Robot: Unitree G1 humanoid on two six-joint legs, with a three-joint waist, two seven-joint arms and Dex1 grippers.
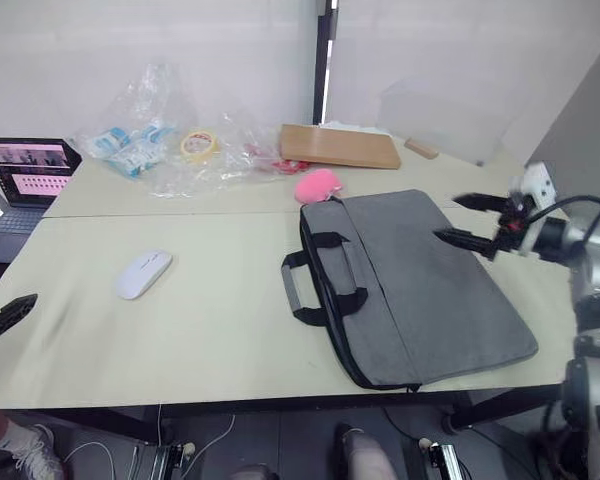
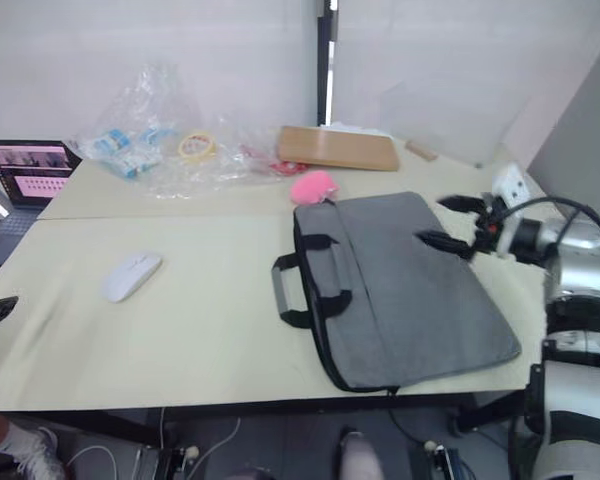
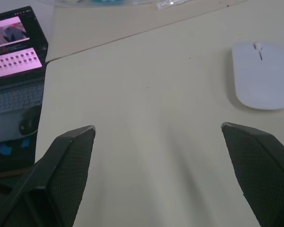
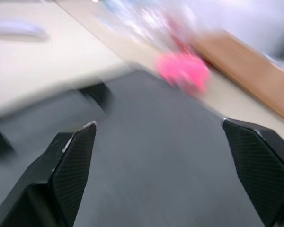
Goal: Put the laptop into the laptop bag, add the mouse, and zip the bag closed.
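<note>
On the near half of the desk [image 1: 220,340] the laptop bag [image 1: 430,290] lies flat, its long axis running from about 11 o'clock, by the pink plush lump [image 1: 318,186], down to 5 o'clock at the desk's front edge. Its two strap handles [image 1: 320,280] and the zipped edge face 9 o'clock, toward the open desk. No silver laptop can be seen lying out; whether it is already inside the bag cannot be told from here, though the bag looks flat and shut.

The right tool [image 1: 470,220] hovers over the bag's far right part, at roughly 2 o'clock from the bag's middle, its two black fingers spread wide and holding nothing. In the right wrist view it [image 4: 156,142] looks along the grey fabric toward the pink lump.

The mouse [image 1: 143,273] sits alone on bare desk at 9 o'clock from the bag handles, well apart from them. The left tool [image 1: 10,312] is at the desk's left front edge, with the mouse at about 2 o'clock from it; its fingers [image 3: 71,156] stand wide apart and empty, and the mouse [image 3: 261,75] lies just beyond the one on that side.

Judging by this, the left arm is far nearer the mouse, and the right arm nearer the bag, so the mouse step falls to the left.
</note>
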